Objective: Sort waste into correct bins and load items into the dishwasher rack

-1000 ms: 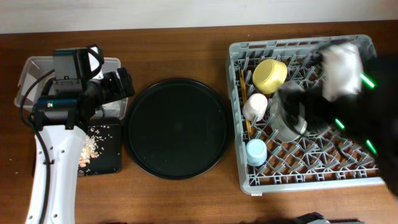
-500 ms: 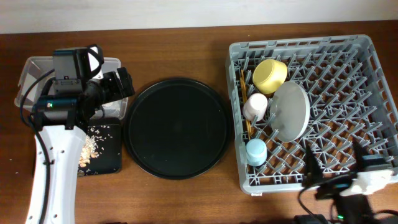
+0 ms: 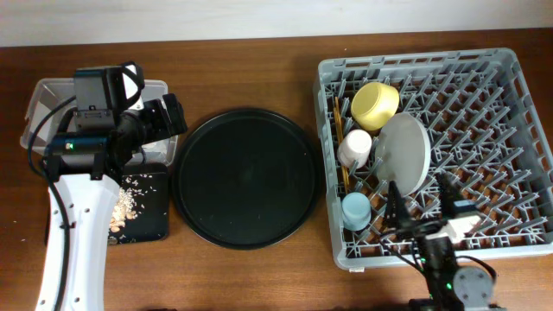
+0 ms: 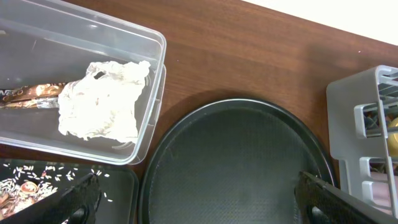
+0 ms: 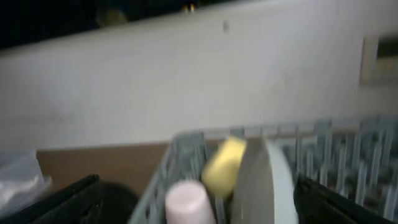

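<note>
Napkin [image 4: 99,102], crumpled, white, lies in the clear box [image 3: 41,91] at the far left corner of the table [image 3: 259,69]. Gold-brown wrapper [image 4: 30,93] sits in the same box, touching the napkin's left side. Food scraps [image 3: 125,205], crumbly and brownish, are scattered over the left part of the flat black tray [image 3: 154,220], which sits just nearer than the box along the table's left edge.

Dishwasher rack [image 3: 415,60] fills the right end of the table. All its load is in the left part:
- yellow bowl [image 3: 374,102] tipped on its side toward the far left corner
- pink cup [image 3: 354,147] mouth-down, just nearer than the bowl
- light blue cup [image 3: 355,210] toward the near left corner
- grey-green plate [image 3: 404,154] standing on edge, leaning between the pegs, just right of the pink cup
- chopsticks [image 3: 337,117] lying along the rack's left wall

Round black tray [image 3: 246,177] sits between the bins and the rack, bare.

My left pincer [image 3: 168,121] hangs above the right rim of the clear box, jaws spread wide, nothing between them. My right pincer [image 3: 422,207] hovers above the rack's near edge, near side of the plate, fingers likewise splayed and empty. Right wrist view is blurred; the bowl, pink cup and plate can still be made out.
</note>
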You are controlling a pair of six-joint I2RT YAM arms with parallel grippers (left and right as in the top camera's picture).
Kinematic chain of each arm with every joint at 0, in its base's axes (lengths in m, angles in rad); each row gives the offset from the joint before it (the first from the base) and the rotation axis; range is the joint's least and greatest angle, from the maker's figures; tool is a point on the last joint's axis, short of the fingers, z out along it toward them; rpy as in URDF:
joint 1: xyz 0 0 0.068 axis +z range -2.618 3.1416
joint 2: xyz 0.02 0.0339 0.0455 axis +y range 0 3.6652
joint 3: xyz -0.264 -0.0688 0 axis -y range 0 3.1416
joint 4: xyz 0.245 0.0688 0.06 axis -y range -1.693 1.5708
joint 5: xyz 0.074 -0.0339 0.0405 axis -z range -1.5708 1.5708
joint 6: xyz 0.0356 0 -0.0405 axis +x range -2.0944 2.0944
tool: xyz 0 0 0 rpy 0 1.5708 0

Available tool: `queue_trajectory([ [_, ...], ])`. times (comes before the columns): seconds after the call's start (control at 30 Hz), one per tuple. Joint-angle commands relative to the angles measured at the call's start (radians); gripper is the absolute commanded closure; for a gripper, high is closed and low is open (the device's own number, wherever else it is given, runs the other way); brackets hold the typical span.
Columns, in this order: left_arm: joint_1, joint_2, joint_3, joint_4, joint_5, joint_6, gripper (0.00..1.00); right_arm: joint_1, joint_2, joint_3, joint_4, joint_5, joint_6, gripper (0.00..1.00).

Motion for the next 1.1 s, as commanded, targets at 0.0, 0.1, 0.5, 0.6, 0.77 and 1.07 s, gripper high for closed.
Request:
queue_trajectory([
  [0.0, 0.003, 0.0, 0.011, 0.002, 0.001, -0.002, 0.01, -0.006, -0.011, -0.045, 0.008, -0.013, 0.019, 0.02],
  [0.1, 0.003, 0.0, 0.011, 0.002, 0.001, -0.002, 0.01, -0.006, -0.011, -0.057, -0.051, -0.016, 0.019, 0.02],
  [0.5, 0.002, 0.0, 0.011, 0.002, 0.001, -0.002, 0.01, -0.006, -0.009, -0.057, -0.124, -0.012, 0.019, 0.02],
  [0.6, 0.002, 0.0, 0.011, 0.002, 0.001, -0.002, 0.01, -0.006, -0.009, -0.057, -0.124, -0.012, 0.019, 0.02],
  [0.77, 0.003, 0.0, 0.011, 0.002, 0.001, -0.002, 0.01, -0.006, -0.008, -0.057, -0.124, -0.012, 0.019, 0.02],
  [1.07, 0.003, 0.0, 0.011, 0.002, 0.001, -0.002, 0.01, -0.006, -0.008, -0.057, -0.124, -0.012, 0.019, 0.02],
])
